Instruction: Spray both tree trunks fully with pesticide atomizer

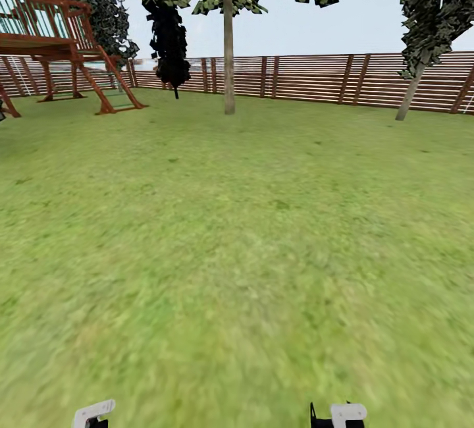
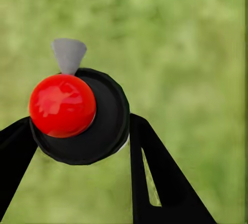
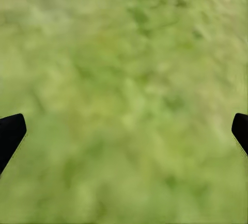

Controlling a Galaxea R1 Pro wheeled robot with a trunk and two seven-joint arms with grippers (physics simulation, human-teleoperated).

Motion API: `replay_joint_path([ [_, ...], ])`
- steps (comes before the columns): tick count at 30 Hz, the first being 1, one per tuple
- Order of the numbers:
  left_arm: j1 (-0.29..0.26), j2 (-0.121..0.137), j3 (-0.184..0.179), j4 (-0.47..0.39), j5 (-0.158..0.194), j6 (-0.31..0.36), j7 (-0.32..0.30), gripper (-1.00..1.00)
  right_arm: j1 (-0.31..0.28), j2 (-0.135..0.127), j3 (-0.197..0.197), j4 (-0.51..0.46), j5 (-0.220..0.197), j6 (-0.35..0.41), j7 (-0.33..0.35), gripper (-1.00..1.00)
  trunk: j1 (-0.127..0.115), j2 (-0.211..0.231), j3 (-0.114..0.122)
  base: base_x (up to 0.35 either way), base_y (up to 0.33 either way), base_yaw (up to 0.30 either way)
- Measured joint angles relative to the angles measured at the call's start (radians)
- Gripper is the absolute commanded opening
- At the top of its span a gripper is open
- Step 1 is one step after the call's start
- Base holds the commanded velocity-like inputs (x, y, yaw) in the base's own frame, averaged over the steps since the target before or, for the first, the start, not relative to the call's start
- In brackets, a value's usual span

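Atomizer (image 2: 85, 115) sits clamped between our left gripper (image 2: 82, 146) fingers, nozzle pointing away over grass. Our right gripper (image 3: 124, 131) hangs wide open and empty. We judge the nearest tree trunk (image 1: 228, 59) lies well ahead, slightly left of centre, by the fence (image 1: 316, 79).

Flat, even daylight covers the lawn (image 1: 250, 230) under a pale sky; no cast shadows fall from the trees (image 1: 228, 53) or fence (image 1: 316, 79). Grass smears into soft blur toward the head view's lower edge. Both wrist views show grass wholly out of focus, while the atomizer (image 2: 77, 115) stays sharp, its red cap glinting.
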Motion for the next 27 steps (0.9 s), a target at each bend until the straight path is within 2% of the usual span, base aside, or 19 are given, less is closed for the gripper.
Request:
replay_joint_path([
  [27,0.000,0.000,0.000,0.000,0.000,0.000,0.000,-1.00,0.000,0.000,0.000,0.000,0.000,0.000,-0.002,1.00,0.000,0.000,0.000,0.339,0.000,0.000],
])
